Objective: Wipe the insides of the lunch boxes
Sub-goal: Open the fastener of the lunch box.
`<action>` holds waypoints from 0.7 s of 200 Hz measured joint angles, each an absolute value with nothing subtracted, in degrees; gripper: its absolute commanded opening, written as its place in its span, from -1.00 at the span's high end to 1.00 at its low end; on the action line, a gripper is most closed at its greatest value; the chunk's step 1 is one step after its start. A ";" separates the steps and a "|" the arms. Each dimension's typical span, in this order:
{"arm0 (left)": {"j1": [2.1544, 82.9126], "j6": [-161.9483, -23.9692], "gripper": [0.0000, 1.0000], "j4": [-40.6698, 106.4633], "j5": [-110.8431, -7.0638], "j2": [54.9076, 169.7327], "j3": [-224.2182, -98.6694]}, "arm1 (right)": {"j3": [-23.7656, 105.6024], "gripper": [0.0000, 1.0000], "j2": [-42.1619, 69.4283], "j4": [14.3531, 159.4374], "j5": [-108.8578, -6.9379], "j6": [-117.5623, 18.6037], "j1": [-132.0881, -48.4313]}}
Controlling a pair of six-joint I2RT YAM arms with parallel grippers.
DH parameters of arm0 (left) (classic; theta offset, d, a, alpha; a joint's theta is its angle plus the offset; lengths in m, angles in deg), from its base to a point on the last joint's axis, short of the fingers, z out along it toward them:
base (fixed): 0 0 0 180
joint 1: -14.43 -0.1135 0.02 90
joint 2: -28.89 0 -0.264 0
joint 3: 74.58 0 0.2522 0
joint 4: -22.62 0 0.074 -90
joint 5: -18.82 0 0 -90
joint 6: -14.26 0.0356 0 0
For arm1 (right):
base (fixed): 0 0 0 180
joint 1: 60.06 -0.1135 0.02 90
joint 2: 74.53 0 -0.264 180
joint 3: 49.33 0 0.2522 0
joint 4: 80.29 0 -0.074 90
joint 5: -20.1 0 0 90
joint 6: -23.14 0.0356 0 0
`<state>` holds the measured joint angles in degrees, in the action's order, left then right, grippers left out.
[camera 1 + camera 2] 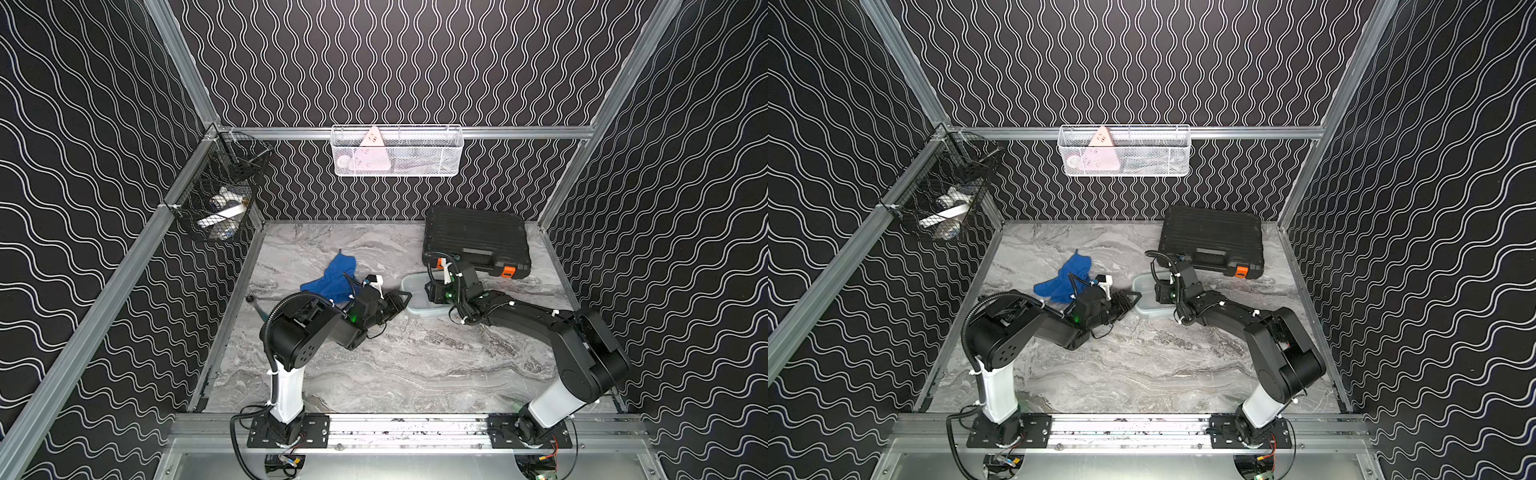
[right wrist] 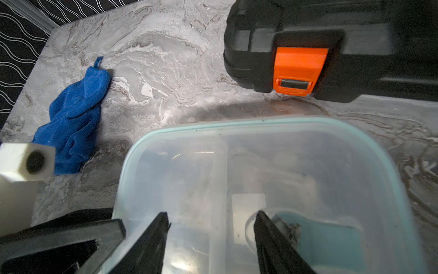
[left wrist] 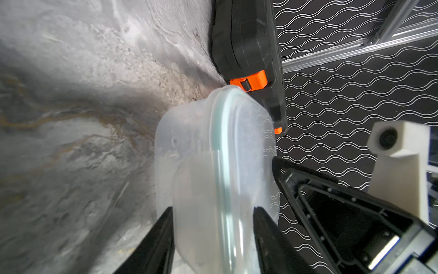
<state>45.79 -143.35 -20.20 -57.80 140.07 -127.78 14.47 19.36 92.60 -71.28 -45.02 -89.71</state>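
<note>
The lunch box (image 1: 415,286) is a clear plastic container with its pale-green-rimmed lid on, standing in front of the black case. An inner divider shows through the lid (image 2: 284,154). My left gripper (image 3: 213,211) comes in from the box's left end (image 1: 1144,284). One finger (image 3: 166,227) presses the box's underside and the other finger (image 3: 263,227) presses the lid top, so it is shut on the box. My right gripper (image 2: 212,217) hangs open just over the lid, one fingertip (image 2: 262,220) beside a teal lid tab (image 2: 331,234).
A crumpled blue cloth (image 1: 332,276) lies on the marble table left of the box. The black ribbed case (image 1: 478,241) with orange latches (image 2: 298,68) stands close behind it. A white basket (image 1: 397,151) and a black basket (image 1: 216,195) hang on the walls.
</note>
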 measured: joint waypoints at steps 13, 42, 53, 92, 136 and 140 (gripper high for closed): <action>45.79 -144.07 0.16 -19.72 -58.04 139.80 -127.80 | 13.88 -0.19 19.29 93.45 -71.48 -45.00 -89.73; 45.79 -144.42 0.40 -16.46 -58.30 137.92 -128.52 | 12.57 -0.16 18.96 95.31 -72.40 -44.80 -89.68; 45.79 -144.77 0.50 -15.65 -58.30 137.47 -128.65 | 12.22 -0.15 18.98 95.83 -72.60 -44.65 -89.68; 45.37 -145.91 0.73 -15.06 -60.22 135.98 -129.22 | 11.93 -0.11 18.98 96.16 -75.22 -44.36 -89.60; 45.18 -139.88 0.68 -6.62 -59.63 134.14 -129.55 | 12.15 -0.09 19.73 96.84 -76.64 -43.95 -89.66; 45.11 -139.64 0.66 -6.23 -59.67 134.08 -129.55 | 12.20 -0.10 19.75 96.84 -76.57 -43.93 -89.66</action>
